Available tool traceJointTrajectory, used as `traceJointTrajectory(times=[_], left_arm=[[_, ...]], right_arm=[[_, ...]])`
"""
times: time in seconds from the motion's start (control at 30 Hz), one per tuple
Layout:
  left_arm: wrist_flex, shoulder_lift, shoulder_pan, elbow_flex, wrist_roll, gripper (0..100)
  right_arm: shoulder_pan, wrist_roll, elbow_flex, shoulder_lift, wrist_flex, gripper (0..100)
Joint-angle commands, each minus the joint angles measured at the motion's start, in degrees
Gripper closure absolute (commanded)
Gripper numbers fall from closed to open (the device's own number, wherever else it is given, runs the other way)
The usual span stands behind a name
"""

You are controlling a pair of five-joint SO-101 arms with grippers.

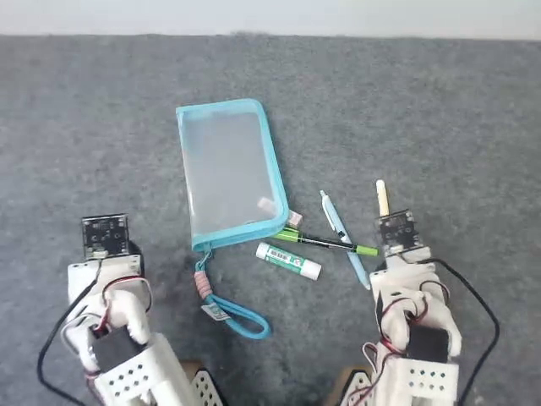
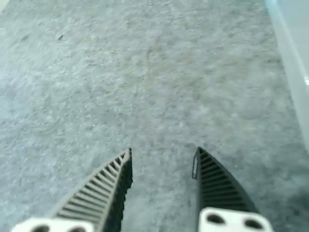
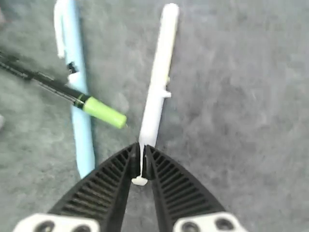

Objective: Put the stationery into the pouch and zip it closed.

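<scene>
Right claw [image 3: 143, 147] just above white pen [image 3: 161, 58], carpet [image 3: 241, 96] beyond

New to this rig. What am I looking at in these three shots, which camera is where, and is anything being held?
These are two small robot arms, side by side at a table covered with a grey mat. The high view comes from a fixed camera looking down on the table. The other two pictures come from a camera on each arm's wrist, looking out along its pincer.

On the mat lie a clear pouch with teal trim and a teal strap, a glue stick and a blue pen. A black-and-green pen lies across the blue one.

The left pincer is open and holds nothing, with bare mat under it. The right pincer holds nothing either; it is nearly shut above the end of a white pen, which sticks out ahead of it.
</scene>
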Motion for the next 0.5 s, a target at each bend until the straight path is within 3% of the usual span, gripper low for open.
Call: traceJointTrajectory(times=[0.0,0.13,0.47], left_arm=[[-2.0,-1.0,-2.7,-0.4,-0.9,80],[-1.6,-0.9,-4.4,-1.4,-2.5,80],[10.0,-0.8,-4.1,-16.3,-3.3,80]], right_arm=[[-2.7,2.6,-9.1,-0.5,3.7,97.8],[-4.4,2.8,-13.7,4.7,4.1,97.8],[-9.2,2.4,-34.3,32.7,3.8,98.2]])
